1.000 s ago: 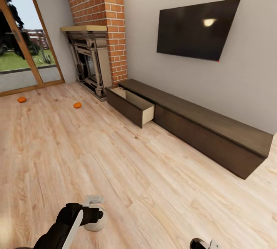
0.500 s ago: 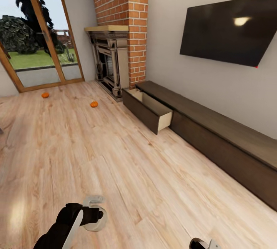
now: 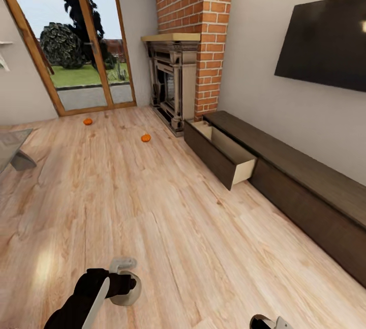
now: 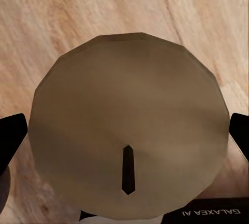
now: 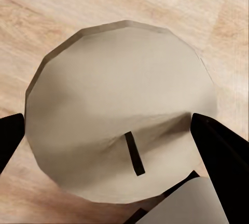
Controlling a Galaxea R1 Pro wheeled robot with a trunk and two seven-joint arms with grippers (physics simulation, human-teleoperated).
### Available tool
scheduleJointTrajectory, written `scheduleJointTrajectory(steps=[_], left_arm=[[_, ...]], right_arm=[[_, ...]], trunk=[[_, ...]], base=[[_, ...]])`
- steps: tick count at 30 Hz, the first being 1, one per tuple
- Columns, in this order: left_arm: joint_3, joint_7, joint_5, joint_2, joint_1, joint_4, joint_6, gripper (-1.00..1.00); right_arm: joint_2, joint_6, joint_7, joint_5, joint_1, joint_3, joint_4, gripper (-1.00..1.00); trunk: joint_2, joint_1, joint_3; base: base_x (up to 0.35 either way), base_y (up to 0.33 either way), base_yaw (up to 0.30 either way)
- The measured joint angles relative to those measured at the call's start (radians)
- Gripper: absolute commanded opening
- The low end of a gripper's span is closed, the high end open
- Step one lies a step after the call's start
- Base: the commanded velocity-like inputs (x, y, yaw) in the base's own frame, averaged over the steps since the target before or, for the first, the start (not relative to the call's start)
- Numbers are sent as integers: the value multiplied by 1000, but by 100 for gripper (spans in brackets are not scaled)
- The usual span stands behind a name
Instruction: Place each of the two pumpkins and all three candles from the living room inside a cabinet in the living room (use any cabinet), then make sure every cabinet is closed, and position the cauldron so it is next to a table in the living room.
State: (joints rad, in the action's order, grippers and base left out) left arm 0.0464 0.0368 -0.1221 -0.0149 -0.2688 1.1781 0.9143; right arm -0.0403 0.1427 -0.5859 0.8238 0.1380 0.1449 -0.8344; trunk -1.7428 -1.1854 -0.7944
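Note:
Two small orange pumpkins lie on the wood floor far ahead, one (image 3: 88,121) near the glass door and one (image 3: 146,138) in front of the fireplace. The dark-brown cabinet (image 3: 310,191) runs along the right wall with one drawer (image 3: 223,153) pulled out, pale inside. My left gripper (image 3: 124,280) is low in the head view, shut on a pale candle (image 3: 125,294). The left wrist view has that candle (image 4: 129,94) with its dark wick between the fingers of the left gripper (image 4: 124,136). My right gripper (image 5: 114,143) is likewise shut on a second candle (image 5: 119,89). The cauldron is out of view.
A corner of the grey glossy table (image 3: 12,142) shows at the left edge. The beige fireplace (image 3: 173,85) stands under a brick chimney, and a TV (image 3: 330,44) hangs above the cabinet. Tall glass doors (image 3: 76,64) close the far end. Wide wood floor lies between me and the drawer.
The camera has swung left: the cabinet, fireplace and pumpkins have shifted right in the picture, and the table corner has come into view. Both arms hold as before.

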Motion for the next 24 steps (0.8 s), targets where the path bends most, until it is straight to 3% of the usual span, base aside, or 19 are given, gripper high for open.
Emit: scheduleJointTrajectory(steps=[24], left_arm=[[0,0,0,0,0,0,0,-100]], right_arm=[[0,2,0,0,0,1,0,-100]], trunk=[[0,0,-9]], base=[[320,-109,291]])
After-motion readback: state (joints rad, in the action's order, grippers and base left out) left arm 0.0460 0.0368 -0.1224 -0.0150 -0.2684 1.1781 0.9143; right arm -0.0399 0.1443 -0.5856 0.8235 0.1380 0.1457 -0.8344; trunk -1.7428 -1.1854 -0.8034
